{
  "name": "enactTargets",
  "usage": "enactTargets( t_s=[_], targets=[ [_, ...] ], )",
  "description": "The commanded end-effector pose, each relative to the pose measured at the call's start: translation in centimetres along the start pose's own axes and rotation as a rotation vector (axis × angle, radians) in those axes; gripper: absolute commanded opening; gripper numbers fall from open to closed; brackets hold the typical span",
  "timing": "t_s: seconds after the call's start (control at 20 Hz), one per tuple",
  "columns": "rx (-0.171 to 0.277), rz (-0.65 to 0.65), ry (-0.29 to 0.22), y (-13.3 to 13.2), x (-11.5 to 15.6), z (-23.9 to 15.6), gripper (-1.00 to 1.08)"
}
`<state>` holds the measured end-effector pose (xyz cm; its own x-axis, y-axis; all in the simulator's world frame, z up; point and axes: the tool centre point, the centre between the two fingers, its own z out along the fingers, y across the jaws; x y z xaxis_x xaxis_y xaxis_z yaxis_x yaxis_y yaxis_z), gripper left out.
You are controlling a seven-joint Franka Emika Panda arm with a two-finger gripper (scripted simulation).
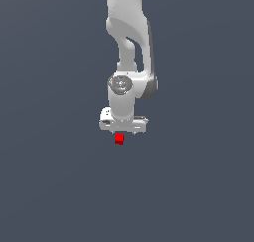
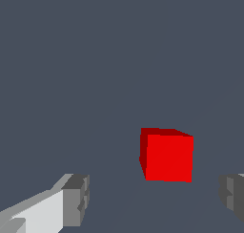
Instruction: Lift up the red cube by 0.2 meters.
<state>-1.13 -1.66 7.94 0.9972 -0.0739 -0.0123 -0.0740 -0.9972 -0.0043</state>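
Observation:
The red cube [image 1: 119,138] is a tiny bright-red block on the dark grey floor, just below the white hand of the arm in the exterior view. In the wrist view the red cube [image 2: 167,155] lies beyond the two fingertips, closer to one side than the other. My gripper [image 2: 155,198] is open, with its grey pads [image 2: 76,199] spread far wider than the cube and touching nothing. In the exterior view the gripper [image 1: 120,132] points straight down over the cube, and its fingers are hidden behind the hand.
The plain dark grey floor [image 1: 198,186] fills both views. The white arm [image 1: 130,32] comes down from the top of the exterior view.

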Motion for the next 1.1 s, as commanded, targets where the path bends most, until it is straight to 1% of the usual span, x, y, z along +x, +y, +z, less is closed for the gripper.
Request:
enactTargets(
  t_s=[0.0, 0.3, 0.65, 0.7, 1.05],
  targets=[
    [-0.002, 0.014, 0.005, 0.7, 0.1, 2.0, 1.0],
    [-0.004, 0.036, 0.011, 1.9, 0.3, 5.1, 1.0],
    [-0.005, 0.042, 0.012, 2.2, 0.5, 5.9, 1.0],
    [-0.005, 0.042, 0.012, 2.2, 0.5, 5.9, -1.0],
    [-0.005, 0.042, 0.012, 2.2, 0.5, 5.9, -1.0]
  ],
)
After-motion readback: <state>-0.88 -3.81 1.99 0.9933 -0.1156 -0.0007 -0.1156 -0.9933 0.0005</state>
